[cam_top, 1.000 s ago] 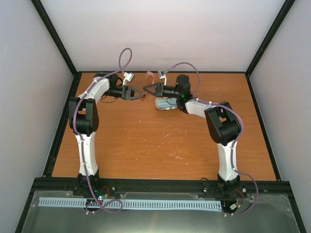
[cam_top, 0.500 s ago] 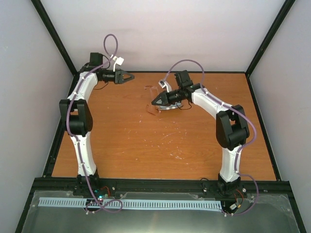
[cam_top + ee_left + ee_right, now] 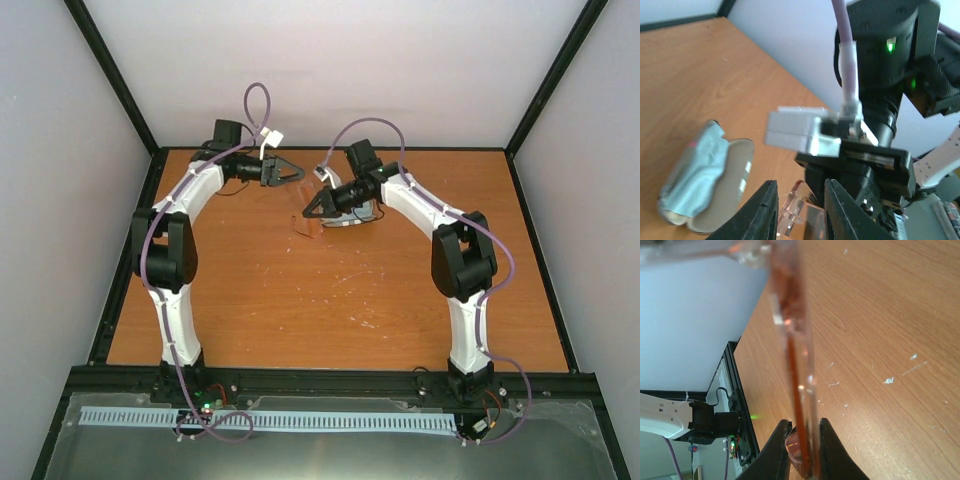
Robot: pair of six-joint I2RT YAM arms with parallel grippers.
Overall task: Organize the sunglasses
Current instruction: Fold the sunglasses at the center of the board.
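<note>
Over the far middle of the wooden table (image 3: 250, 300), the left gripper (image 3: 291, 174) has its fingers a little apart with a clear pink bit of the sunglasses (image 3: 308, 226) showing between them; whether it grips them I cannot tell. Just right of it, the right gripper (image 3: 311, 209) is clamped on the edge of an orange lens, holding the sunglasses off the table. Behind it lies an open tan case (image 3: 741, 167) with a pale blue cloth (image 3: 697, 170) bunched inside.

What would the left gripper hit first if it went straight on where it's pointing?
Probably the sunglasses: their pink translucent edge sits just ahead, between the left gripper's fingers. The right arm is close behind. Depth is unclear.
</note>
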